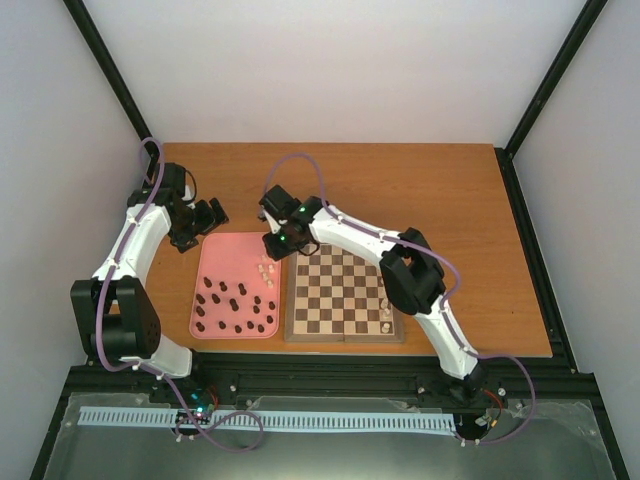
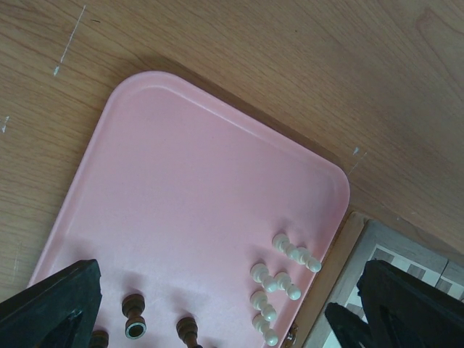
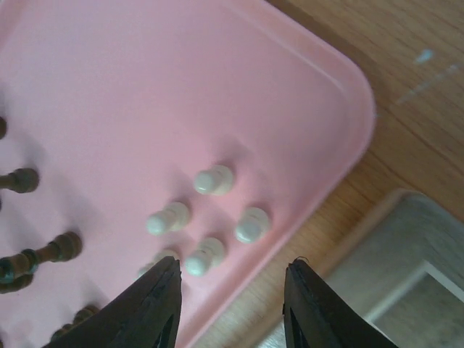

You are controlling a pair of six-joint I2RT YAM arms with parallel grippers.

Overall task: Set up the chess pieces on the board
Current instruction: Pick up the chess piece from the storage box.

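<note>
Right gripper (image 3: 233, 270) parted, empty, over cream pieces (image 3: 214, 180) in pink tray (image 3: 109, 65). Left gripper (image 2: 230, 290) spread wide, empty. Only top view shows a few pale pieces (image 1: 387, 318) on board (image 1: 330, 290).

The board (image 1: 335, 292), chequered light tan and dark brown inside a brown border, lies flat toward the near edge of the surface, just beside the right edge of the pink tray (image 1: 225, 255). A few cream-white pieces (image 1: 386, 314) stand at the board's near right corner. Five or six more cluster by the tray's right edge, near its far corner. The dark pieces (image 1: 236, 306) are scattered over the tray's near half, some lying on their sides.
</note>
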